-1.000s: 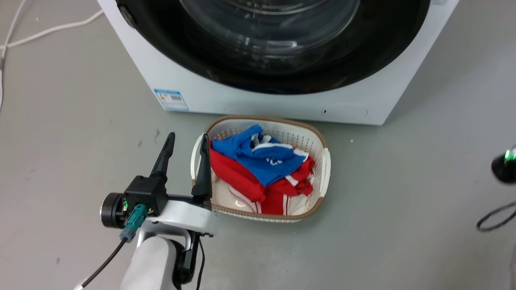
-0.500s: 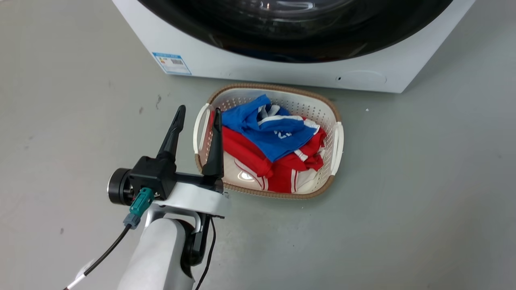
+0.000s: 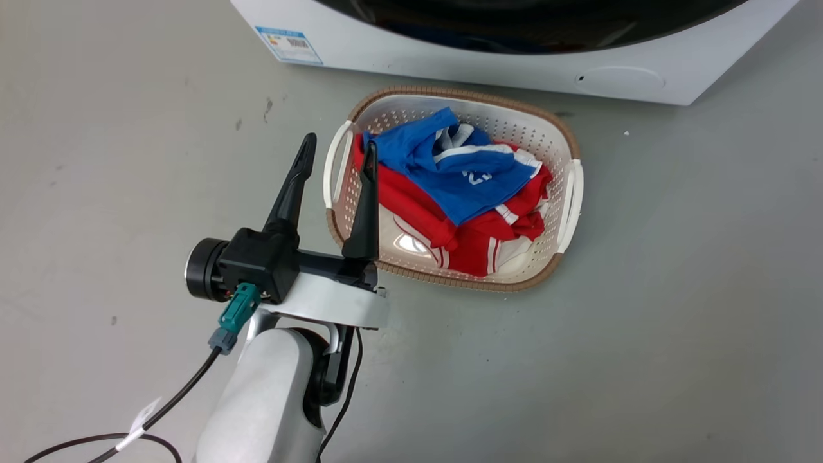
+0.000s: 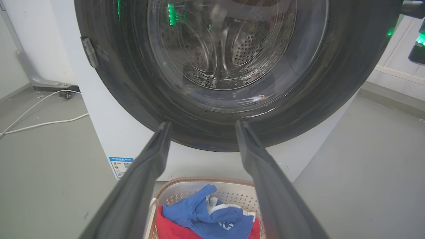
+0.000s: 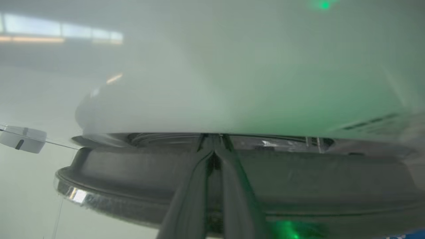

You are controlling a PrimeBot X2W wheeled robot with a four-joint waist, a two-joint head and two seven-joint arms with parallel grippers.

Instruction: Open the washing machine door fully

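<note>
The washing machine [image 4: 119, 139] is a white box, and its low front edge runs along the top of the head view [image 3: 450, 54]. The washing machine door [image 4: 332, 86] is a glossy black disc with a clear glass bowl, lying close against the front. My left gripper [image 3: 339, 145] is open and empty, held over the floor at the basket's left rim; in its own view it [image 4: 202, 126] points at the door's lower edge. My right gripper [image 5: 214, 136] is shut, its tips in the narrow gap between the dark door rim [image 5: 298, 179] and the white machine front [image 5: 232, 83].
A white laundry basket [image 3: 569, 193] with blue and red clothes stands on the grey floor just before the machine. White cables [image 4: 40, 124] lie on the floor to the machine's left. A blue sticker [image 3: 289, 44] marks the front's lower left.
The head camera has tilted down, so machine and basket have slid up the picture and the door glass has left it. The left gripper stays open.
</note>
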